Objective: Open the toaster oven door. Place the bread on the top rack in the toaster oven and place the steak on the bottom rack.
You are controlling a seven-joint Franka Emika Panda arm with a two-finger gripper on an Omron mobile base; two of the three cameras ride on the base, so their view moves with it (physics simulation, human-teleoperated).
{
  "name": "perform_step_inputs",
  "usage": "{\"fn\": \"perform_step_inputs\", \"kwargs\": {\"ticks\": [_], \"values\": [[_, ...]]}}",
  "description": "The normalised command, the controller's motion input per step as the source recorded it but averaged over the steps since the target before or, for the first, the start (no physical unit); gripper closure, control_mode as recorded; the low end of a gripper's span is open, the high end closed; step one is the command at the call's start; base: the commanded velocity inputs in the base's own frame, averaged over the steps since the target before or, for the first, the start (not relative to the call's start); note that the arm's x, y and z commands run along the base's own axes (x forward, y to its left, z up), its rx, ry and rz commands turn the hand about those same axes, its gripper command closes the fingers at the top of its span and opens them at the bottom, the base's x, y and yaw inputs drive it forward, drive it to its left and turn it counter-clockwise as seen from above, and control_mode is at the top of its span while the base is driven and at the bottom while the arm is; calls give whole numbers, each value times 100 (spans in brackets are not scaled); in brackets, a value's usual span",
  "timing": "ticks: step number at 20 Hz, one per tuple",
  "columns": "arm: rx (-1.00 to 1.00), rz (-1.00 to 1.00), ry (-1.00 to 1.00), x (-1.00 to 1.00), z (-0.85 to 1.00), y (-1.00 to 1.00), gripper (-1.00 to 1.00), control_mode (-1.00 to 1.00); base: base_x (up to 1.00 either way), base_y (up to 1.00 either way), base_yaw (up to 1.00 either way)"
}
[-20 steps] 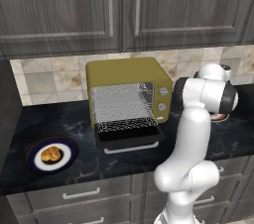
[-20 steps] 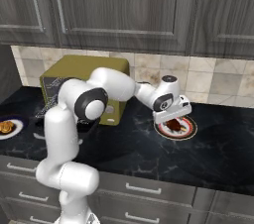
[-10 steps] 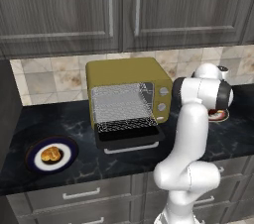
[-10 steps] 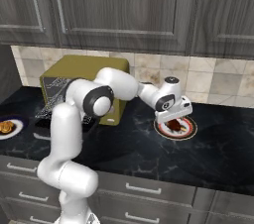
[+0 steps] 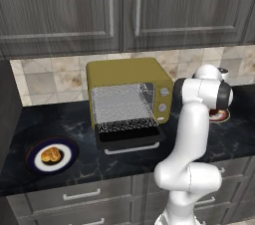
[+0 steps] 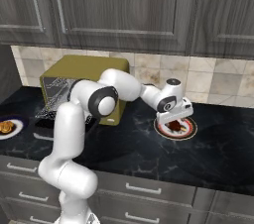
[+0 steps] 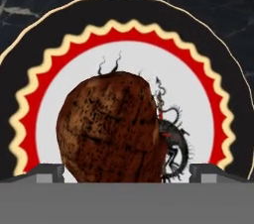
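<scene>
The olive-yellow toaster oven (image 5: 130,75) stands mid-counter with its door (image 5: 130,140) folded down flat. Grey wire mesh shows in the cavity; I cannot tell the top rack from the bottom rack. The bread (image 5: 50,155) lies on a dark-rimmed plate (image 5: 31,150) at the left. The steak (image 7: 111,129), a brown-black slab, rests on a plate (image 7: 198,99) with a red zigzag ring, right of the oven. My gripper (image 6: 173,118) hangs open just above that plate, its fingertips (image 7: 47,173) standing on either side of the steak (image 6: 174,126) without touching it.
Dark cabinets (image 5: 119,10) hang above the counter, with a tiled backsplash (image 6: 218,82) behind. My own arm reaches past the oven's right side (image 6: 119,111). Black marble counter (image 6: 149,153) runs in front of the steak plate, with drawers below.
The gripper has sunk a little closer to the steak plate, still open. Bread, steak and oven door have stayed put.
</scene>
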Motion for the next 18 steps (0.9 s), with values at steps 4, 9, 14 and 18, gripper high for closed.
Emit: {"fn": "perform_step_inputs", "kwargs": {"ticks": [4, 9, 14, 18], "values": [[0, 0, 0, 0, -17, 0, -100, -100, 0, 0, 0], [0, 0, 1, -1, -16, 0, -100, -100, 0, 0, 0], [0, 0, 0, -14, 0, 0, -100, -100, 0, 0, 0], [0, 0, 0, -3, 0, 0, -100, -100, 0, 0, 0]]}}
